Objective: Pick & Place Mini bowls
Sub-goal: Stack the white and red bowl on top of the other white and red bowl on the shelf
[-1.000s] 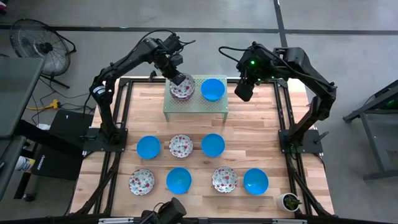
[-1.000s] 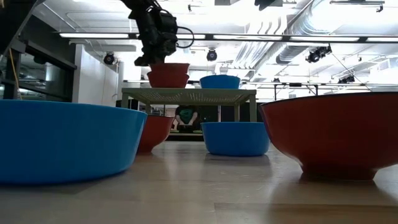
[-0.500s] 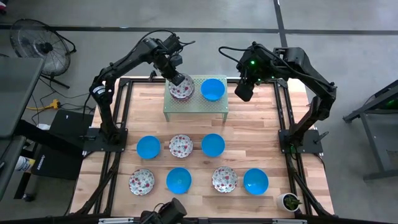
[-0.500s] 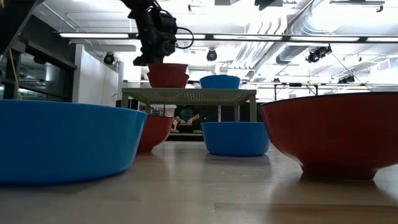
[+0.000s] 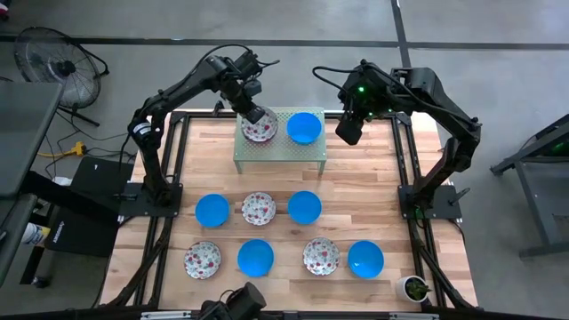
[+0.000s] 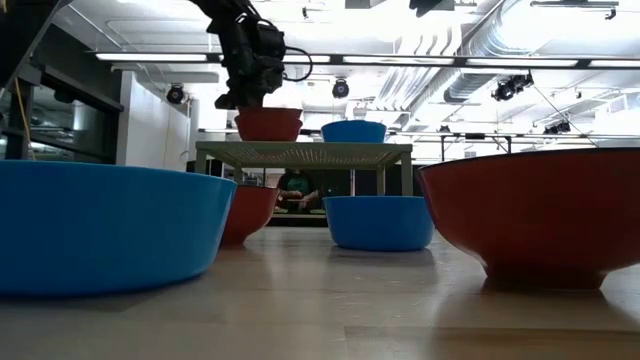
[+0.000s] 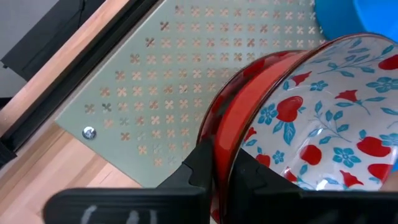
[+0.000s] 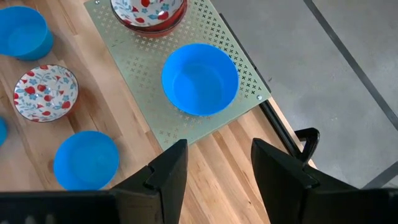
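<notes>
Red-rimmed floral bowl (image 7: 323, 124) pinched by the left end effector (image 7: 214, 165) on the rack (image 5: 280, 153); right end effector (image 8: 214, 165) hangs partly open

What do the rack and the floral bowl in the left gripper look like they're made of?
Rack: likely thin sheet metal, pale green matte coat; punched cross holes and a corner screw. Floral bowl, rim pinched in the left gripper: glossy, red outside, white printed inside with highlights; glazed ceramic or melamine, can't tell which.
</notes>
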Robot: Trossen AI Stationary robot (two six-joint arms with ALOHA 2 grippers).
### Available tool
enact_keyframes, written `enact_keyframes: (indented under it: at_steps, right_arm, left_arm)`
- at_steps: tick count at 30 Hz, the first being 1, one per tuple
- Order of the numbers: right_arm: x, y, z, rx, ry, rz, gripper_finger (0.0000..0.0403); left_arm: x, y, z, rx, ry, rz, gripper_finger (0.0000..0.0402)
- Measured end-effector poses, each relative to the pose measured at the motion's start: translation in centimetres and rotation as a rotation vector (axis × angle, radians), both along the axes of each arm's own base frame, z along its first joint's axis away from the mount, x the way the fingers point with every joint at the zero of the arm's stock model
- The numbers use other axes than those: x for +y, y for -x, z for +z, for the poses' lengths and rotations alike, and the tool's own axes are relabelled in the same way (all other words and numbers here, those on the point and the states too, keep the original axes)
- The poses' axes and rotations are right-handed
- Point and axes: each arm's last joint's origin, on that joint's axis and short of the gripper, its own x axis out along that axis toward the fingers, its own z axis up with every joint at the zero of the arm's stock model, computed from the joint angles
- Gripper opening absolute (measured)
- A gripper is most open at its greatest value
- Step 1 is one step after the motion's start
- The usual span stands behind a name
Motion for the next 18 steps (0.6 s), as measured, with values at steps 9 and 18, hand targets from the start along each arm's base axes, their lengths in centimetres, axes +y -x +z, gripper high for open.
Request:
enact_keyframes:
  at_steps: [9,18]
  right_arm:
    - [0.0,0.0,0.0,0.0,0.0,0.0,0.0165]
    - [0.0,0.0,0.0,0.0,0.0,0.001,0.0165]
  left_arm:
    - [-0.01,-0.08,0.03,-0.02,0.011,-0.011,0.0056]
    - [-0.05,-0.1,0.04,-0.03,0.023,-0.019,0.006]
